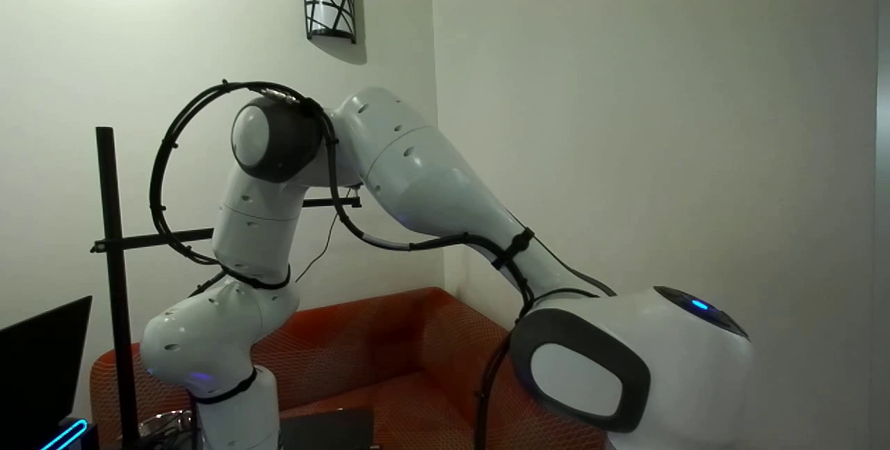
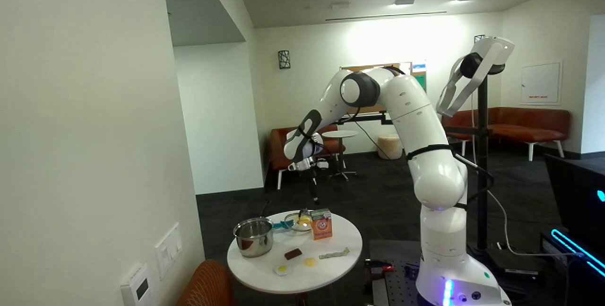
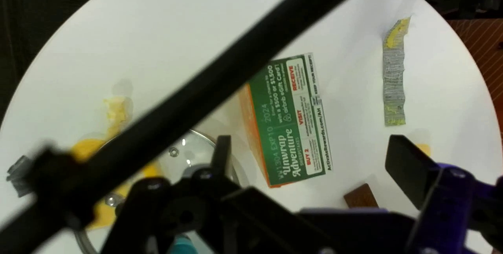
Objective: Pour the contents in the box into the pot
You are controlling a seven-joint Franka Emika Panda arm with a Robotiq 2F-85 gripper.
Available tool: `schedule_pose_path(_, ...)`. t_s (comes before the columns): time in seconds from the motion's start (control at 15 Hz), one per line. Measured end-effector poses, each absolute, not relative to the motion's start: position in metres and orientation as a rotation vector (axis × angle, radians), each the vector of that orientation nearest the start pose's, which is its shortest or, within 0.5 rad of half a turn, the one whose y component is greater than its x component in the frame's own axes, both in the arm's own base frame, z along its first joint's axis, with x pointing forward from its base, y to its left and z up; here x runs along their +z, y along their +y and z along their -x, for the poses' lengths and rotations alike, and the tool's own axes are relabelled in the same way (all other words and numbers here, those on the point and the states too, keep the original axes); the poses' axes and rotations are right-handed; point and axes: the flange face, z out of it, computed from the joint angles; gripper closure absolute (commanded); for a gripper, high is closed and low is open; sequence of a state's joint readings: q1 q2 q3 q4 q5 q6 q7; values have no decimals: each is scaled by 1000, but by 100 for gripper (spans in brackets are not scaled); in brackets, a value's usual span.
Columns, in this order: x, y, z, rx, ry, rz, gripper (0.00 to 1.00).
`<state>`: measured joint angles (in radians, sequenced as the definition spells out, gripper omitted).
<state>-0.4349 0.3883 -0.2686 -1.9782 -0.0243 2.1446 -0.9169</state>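
On the round white table [image 2: 331, 268] the box [image 2: 322, 228] stands upright, an orange carton with a green printed top. The wrist view looks down on that green top of the box [image 3: 292, 124]. Left of it in an exterior view is the pot [image 2: 255, 240], shiny metal and without its lid; its inside cannot be made out. My gripper [image 2: 315, 199] hangs in the air above the table, higher than the box. In the wrist view the gripper [image 3: 310, 140] is open, its fingers wide apart and nothing held, the box lying below and ahead of them.
Beside the box lies a glass lid [image 3: 198, 152] with yellow pieces near it. A teal item [image 2: 282, 224], a brown block [image 3: 360, 197], a grey strip [image 3: 394, 77] and a white-and-yellow item [image 2: 282, 270] also lie on the table. A blurred black cable [image 3: 188, 105] crosses the wrist view.
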Motion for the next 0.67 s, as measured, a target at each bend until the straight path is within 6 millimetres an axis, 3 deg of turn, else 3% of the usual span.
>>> schedule_pose_path(0.67,227,-368,-436,360,-371,3030,0)
